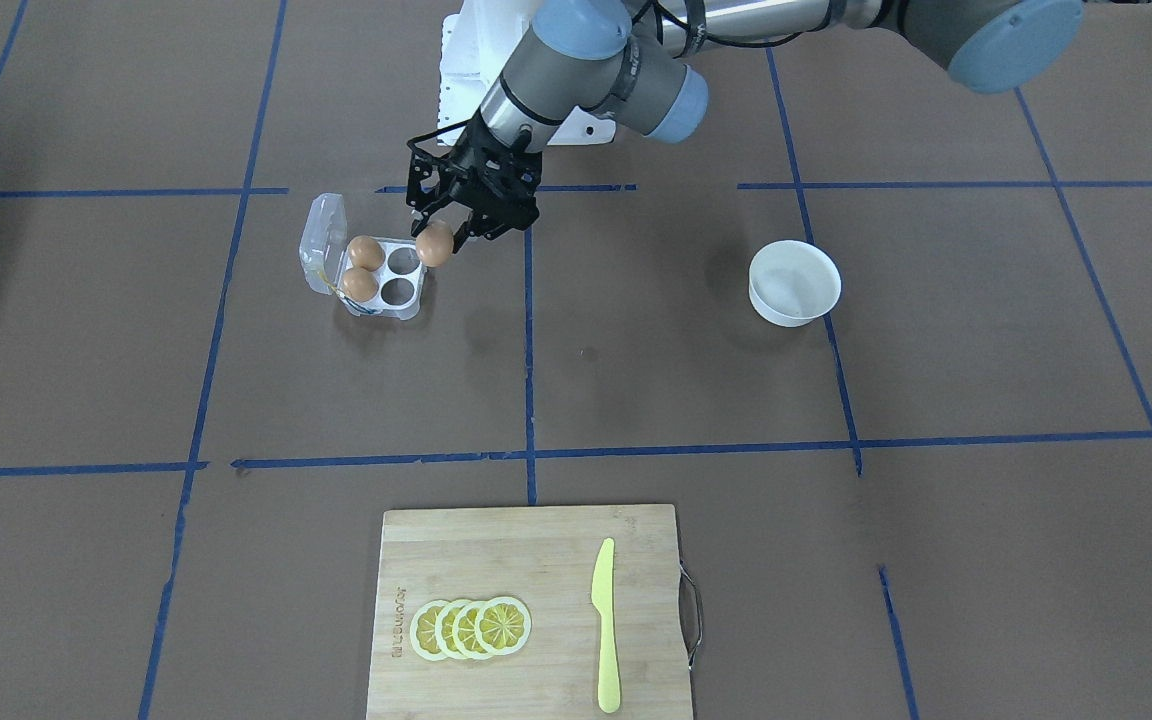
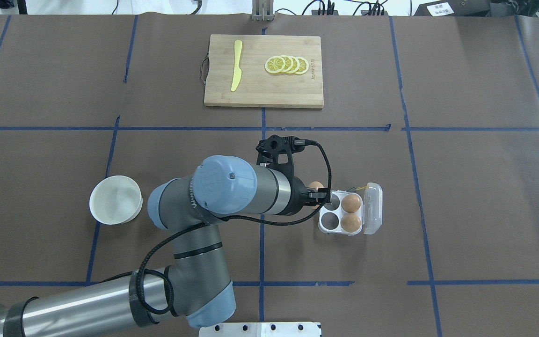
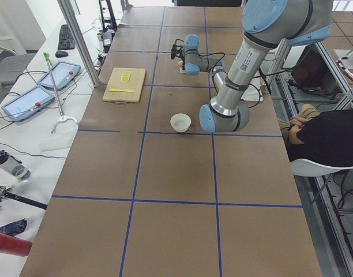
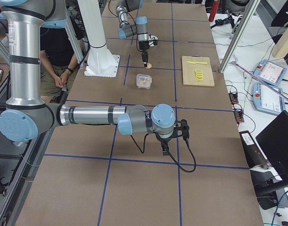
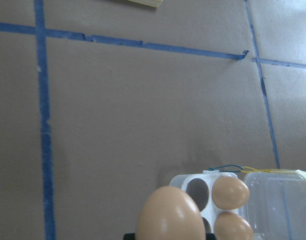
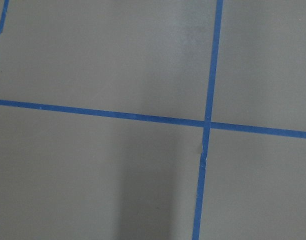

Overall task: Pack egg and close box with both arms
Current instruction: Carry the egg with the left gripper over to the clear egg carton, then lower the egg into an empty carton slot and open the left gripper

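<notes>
My left gripper (image 1: pixel 446 232) is shut on a brown egg (image 1: pixel 434 245), holding it just above the near edge of the clear box (image 1: pixel 398 292). The box stands open, its lid (image 1: pixel 324 238) tipped back. Two more eggs (image 1: pixel 366 252) fill the cells on the lid side, and the two cells nearer the gripper are empty. From overhead the held egg (image 2: pixel 315 186) peeks out beside the box (image 2: pixel 329 220). The left wrist view has the egg (image 5: pixel 170 215) large at the bottom, with the box (image 5: pixel 193 179) just beyond. My right gripper (image 4: pixel 164 149) hangs over bare table far from the box; I cannot tell whether it is open or closed.
A white bowl (image 1: pixel 794 283) stands on the left arm's side. A wooden cutting board (image 1: pixel 536 560) with lemon slices (image 1: pixel 471 628) and a yellow knife (image 1: pixel 604 625) lies at the far edge. A white pedestal (image 1: pixel 466 70) sits at the robot's base. A seated person (image 4: pixel 54 52) is beside the table.
</notes>
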{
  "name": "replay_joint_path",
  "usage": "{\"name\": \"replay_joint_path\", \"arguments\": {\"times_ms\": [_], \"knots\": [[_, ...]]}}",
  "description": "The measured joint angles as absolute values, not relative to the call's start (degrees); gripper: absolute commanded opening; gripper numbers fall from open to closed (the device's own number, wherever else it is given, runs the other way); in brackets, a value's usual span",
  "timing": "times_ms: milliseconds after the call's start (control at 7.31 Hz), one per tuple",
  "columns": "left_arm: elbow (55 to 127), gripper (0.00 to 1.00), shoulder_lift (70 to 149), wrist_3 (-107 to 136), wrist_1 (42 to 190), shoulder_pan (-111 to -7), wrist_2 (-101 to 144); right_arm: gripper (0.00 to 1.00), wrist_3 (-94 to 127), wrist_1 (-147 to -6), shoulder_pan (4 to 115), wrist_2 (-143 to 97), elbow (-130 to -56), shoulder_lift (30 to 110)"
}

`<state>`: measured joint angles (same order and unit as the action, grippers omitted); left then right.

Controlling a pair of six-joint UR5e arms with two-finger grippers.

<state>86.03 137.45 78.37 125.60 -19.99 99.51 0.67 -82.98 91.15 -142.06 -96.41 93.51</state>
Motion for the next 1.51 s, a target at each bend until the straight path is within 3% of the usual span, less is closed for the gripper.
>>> {"name": "replay_joint_path", "arguments": {"times_ms": [411, 821, 1095, 1368, 1505], "knots": [[79.01, 0.0, 141.49, 78.36, 129.32, -18.96, 97.91, 1.0, 0.63, -82.97, 91.14, -142.12, -96.64, 93.44], [78.21, 0.29, 141.84, 76.88, 129.63, -18.42, 97.83, 1.0, 0.62, -83.02, 91.14, -142.12, -96.61, 93.43], [78.11, 0.38, 141.73, 75.4, 129.64, -18.37, 97.82, 1.0, 0.56, -83.05, 91.14, -142.12, -96.6, 93.43], [77.85, 0.69, 141.69, 74.96, 129.58, -18.25, 97.76, 1.0, 0.47, -83.06, 91.14, -142.12, -96.59, 93.37], [77.52, 0.77, 141.7, 74.91, 129.56, -18.19, 97.75, 1.0, 0.45, -83.06, 91.14, -142.12, -96.59, 93.36]]}}
